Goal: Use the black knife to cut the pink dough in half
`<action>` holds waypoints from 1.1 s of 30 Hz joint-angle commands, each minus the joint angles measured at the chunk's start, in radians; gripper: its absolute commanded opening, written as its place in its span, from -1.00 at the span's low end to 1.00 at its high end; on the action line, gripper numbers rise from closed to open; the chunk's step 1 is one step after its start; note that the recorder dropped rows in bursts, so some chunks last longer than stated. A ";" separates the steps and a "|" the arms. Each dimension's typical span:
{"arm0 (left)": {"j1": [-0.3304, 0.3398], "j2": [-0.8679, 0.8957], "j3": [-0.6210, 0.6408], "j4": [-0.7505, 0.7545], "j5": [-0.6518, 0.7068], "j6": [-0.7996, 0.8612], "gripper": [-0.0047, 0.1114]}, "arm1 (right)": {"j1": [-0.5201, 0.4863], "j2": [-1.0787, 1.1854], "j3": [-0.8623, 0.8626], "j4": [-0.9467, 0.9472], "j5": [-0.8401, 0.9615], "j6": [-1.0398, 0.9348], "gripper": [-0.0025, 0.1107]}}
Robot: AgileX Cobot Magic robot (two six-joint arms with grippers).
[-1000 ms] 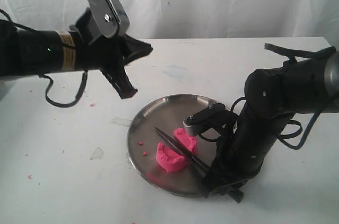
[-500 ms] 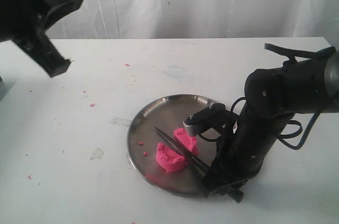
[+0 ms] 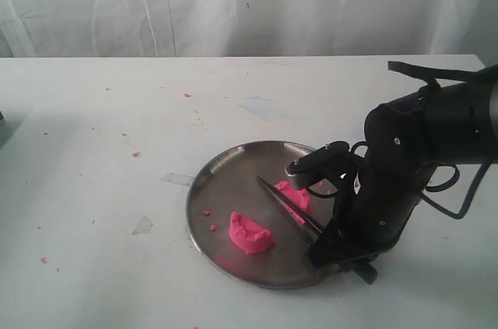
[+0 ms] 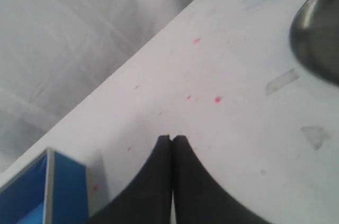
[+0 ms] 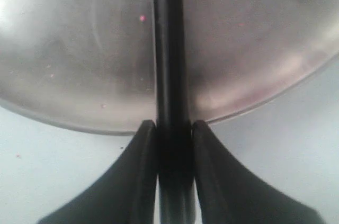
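The pink dough lies in two pieces on the steel plate. One half sits near the plate's front. The other half lies against the blade of the black knife. My right gripper is at the plate's near right rim, shut on the knife's handle. In the right wrist view the black knife runs out from the right gripper over the plate. My left gripper is shut and empty above the bare table, out of the exterior view.
Tiny pink crumbs lie on the plate and over the white table. Two bits of clear tape stick to the table left of the plate. A blue box stands beside the left gripper. A white curtain hangs behind.
The left arm has swung away to the left and left the exterior view. The right gripper has moved the knife to the right, and the far dough half has moved with it, away from the front half.
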 commanded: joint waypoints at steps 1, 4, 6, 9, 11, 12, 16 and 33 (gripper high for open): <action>-0.004 -0.069 0.046 0.010 0.131 -0.008 -0.92 | -0.002 -0.015 0.000 -0.050 -0.011 0.046 -0.96; -0.004 -0.097 0.046 0.010 0.081 -0.008 -0.92 | -0.002 -0.015 0.000 -0.050 -0.018 0.045 -0.96; -0.004 -0.101 0.046 0.010 0.021 -0.008 -0.92 | -0.002 -0.015 0.000 -0.039 -0.018 0.045 -0.96; -0.004 -0.101 0.046 0.010 -0.075 -0.008 -0.92 | 0.000 -0.015 0.000 0.132 0.018 -0.143 -0.96; -0.004 -0.101 0.046 0.010 -0.106 -0.008 -0.92 | 0.000 -0.015 0.000 0.292 0.059 -0.311 -0.96; -0.004 -0.101 0.046 0.010 -0.108 -0.008 -0.92 | 0.000 -0.015 0.000 0.323 0.068 -0.352 -0.96; -0.004 -0.101 0.046 0.010 -0.106 -0.008 -0.92 | 0.000 -0.015 0.000 0.334 0.080 -0.362 -0.96; -0.004 -0.101 0.046 0.010 -0.106 -0.008 -0.92 | -0.003 -0.056 -0.026 -0.005 -0.131 -0.038 -0.96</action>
